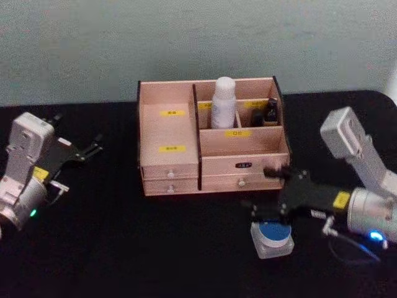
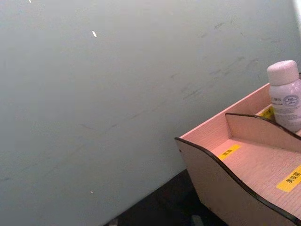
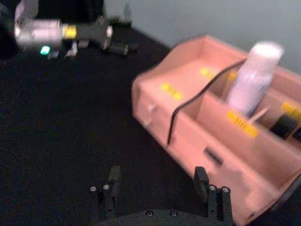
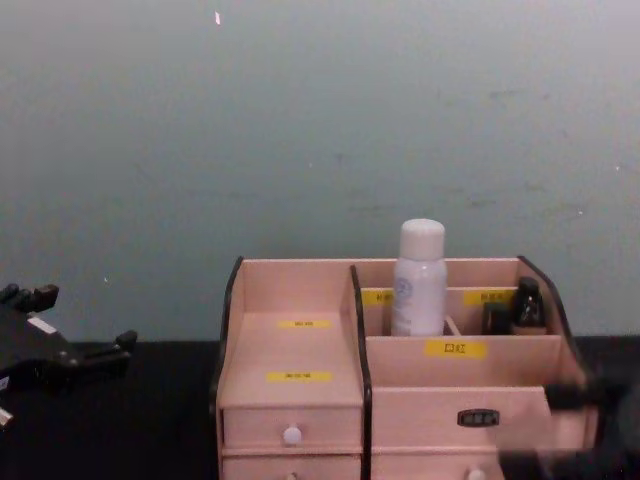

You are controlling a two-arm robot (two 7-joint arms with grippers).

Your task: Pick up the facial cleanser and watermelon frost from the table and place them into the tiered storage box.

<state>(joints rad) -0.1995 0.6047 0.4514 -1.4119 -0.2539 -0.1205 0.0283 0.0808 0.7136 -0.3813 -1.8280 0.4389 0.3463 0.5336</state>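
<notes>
Blue-lidded jar (image 1: 272,238) sits just on the robot's side of the wide-open right tool (image 1: 260,190).

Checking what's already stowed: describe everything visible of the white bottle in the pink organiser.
The white bottle looks like matte plastic, with a rounded white cap and a pale label bearing a round emblem. It stands upright in a rear compartment of the tiered storage box, just right of the tall central divider, its cap rising above the walls. Small dark bottles stand further right.

Dim, even light, soft shadows inside tiered storage box (image 1: 164,93)
</notes>
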